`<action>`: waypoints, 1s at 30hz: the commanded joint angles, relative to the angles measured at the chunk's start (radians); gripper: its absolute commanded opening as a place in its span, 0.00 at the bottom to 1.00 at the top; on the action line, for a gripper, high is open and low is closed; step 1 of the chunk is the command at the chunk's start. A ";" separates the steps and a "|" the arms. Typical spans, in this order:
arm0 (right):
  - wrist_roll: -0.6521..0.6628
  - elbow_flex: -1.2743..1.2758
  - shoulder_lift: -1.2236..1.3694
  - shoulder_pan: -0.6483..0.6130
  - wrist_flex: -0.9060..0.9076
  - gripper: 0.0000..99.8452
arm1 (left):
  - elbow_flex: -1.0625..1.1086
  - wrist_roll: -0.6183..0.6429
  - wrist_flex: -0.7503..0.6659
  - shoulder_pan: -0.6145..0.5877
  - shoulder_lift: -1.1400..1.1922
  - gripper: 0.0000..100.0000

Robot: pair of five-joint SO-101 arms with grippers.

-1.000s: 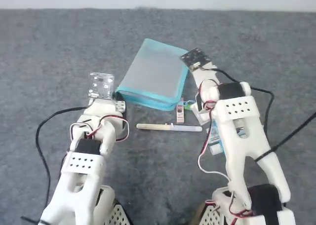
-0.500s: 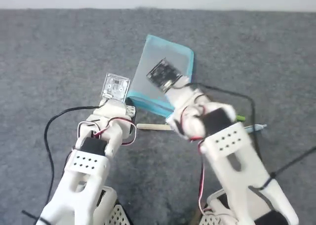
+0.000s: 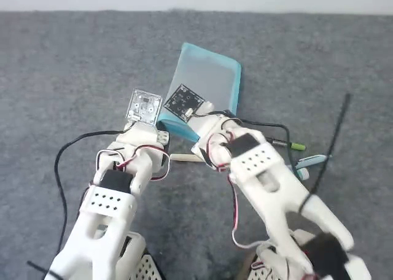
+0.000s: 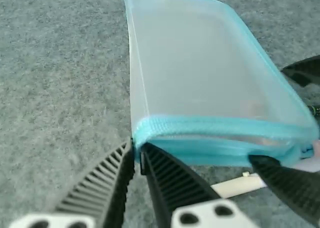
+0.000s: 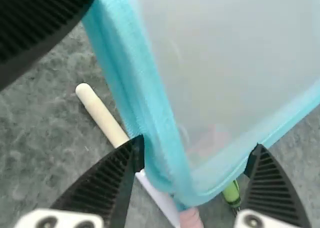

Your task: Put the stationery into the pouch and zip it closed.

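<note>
On the left, the left gripper (image 4: 136, 150) sits low on the grey mat (image 3: 73, 65) at the near left corner of the pouch (image 3: 209, 77). Its claw is drawn narrow and pinches that teal-edged corner between its tips. This arm stands as it did half a second ago, a little to the right of its place a second ago.

The pouch is translucent with teal binding. It lies on the mat pointing away from the arms, with its zipper edge nearest them. A second ago it lay more slanted and slightly lower in the high view. It has since turned more upright and has not shifted in the last half second.

A cream pen (image 3: 183, 158) lies on the mat just in front of the zipper edge, outside the pouch.

The right gripper (image 5: 197, 148) hangs over the near edge of the pouch, close beside the left one. Its claw is spread wide, with one finger by the cream pen and the other past the pouch's corner, so that the teal edge runs between them. A second ago this arm was off at the pouch's right side. It has swung left across the pouch since then.

To the right lie a green marker (image 3: 293, 146) and a blue pen (image 3: 314, 161) on the mat, which the arm covered a second ago.
</note>
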 commanded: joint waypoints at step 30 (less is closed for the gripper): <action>0.285 -0.114 0.108 0.090 0.019 0.20 | -0.099 -0.006 0.012 -0.153 0.002 0.01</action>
